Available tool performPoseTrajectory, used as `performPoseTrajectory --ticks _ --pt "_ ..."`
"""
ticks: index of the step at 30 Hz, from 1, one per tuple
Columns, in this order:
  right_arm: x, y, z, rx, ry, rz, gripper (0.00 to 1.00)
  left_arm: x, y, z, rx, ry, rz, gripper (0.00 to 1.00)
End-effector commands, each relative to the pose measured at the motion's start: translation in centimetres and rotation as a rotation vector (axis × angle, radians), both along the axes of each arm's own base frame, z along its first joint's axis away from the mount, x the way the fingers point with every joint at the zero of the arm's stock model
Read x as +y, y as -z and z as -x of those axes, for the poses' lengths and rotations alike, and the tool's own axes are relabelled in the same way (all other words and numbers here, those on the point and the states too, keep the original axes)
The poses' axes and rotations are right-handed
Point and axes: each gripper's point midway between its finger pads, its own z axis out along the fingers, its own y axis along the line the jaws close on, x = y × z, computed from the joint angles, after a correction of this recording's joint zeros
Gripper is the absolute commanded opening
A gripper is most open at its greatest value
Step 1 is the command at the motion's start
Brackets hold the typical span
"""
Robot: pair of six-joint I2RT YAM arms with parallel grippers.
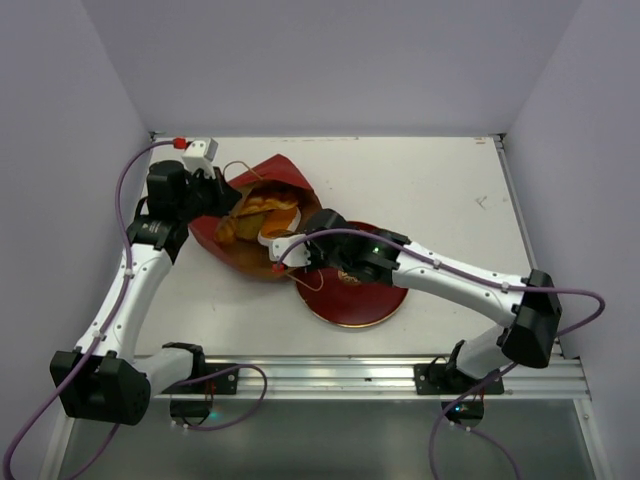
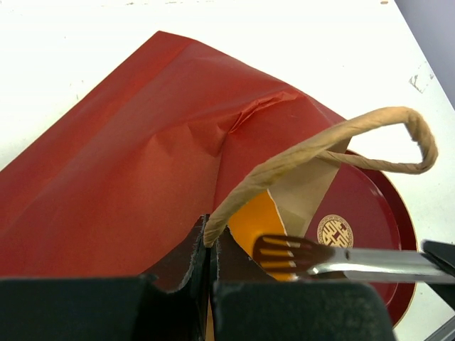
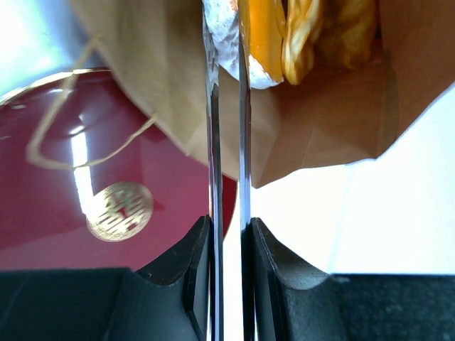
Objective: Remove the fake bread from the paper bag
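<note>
Fake bread [image 3: 316, 35] isn't out yet, I reckon. My right gripper [image 3: 227, 241] squeezes metal tongs [image 3: 211, 142]; just ahead, their tips pinch an orange slice [image 3: 266, 39] by its pale rim inside the paper bag [image 3: 320, 121]. Left gripper [image 2: 211, 245] is clamped on the bag's rim.

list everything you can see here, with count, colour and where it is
table: one, white, under everything
paper bag: one, dark red outside and brown inside, lying centre-left, mouth toward the plate
fake bread: several, golden-orange, inside the bag mouth; exact count hidden
plate: one, dark red with a gold emblem, at the bag's mouth
tongs: one, metal, tips in the bag mouth around one bread piece
left wrist camera: one, white with a red plug, far-left corner
arms: two, white and black, near edge
left end effector: one, black, shut on the bag's rim
right end effector: one, black, shut on the tongs
</note>
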Motion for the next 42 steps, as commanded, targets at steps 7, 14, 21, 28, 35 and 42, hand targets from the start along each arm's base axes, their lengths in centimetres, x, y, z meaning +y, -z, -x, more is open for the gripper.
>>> performPoseTrajectory --ticks 7,14,21,28,35,42 --pt "-2.4 -2.8 3.3 0.095 -0.062 -0.12 0.0 0.2 -2.7 -1.5 -0.071 -0.015 -0.015 0.0" --pt "-4.0 -5.8 5.5 0.165 -0.107 -0.198 0.0 0.6 -2.5 -2.1 -0.063 -0.035 -0.027 0.0" --pt "-6.5 -9.5 7.4 0.218 -0.141 -0.314 0.0 0.8 -3.0 -2.6 -0.064 -0.052 -0.029 0.0" --pt "-10.4 -12.7 8.5 0.166 -0.099 -0.38 0.0 1.4 -3.2 -2.8 -0.065 -0.08 -0.051 0.0" --pt "-16.4 -11.7 7.6 0.044 0.063 -0.306 0.0 2.5 -3.6 -3.0 -0.071 -0.12 -0.105 0.0" --pt "-19.7 -7.0 7.7 0.056 0.149 -0.192 0.0 2.9 -4.2 -2.9 -0.093 -0.136 -0.121 0.0"
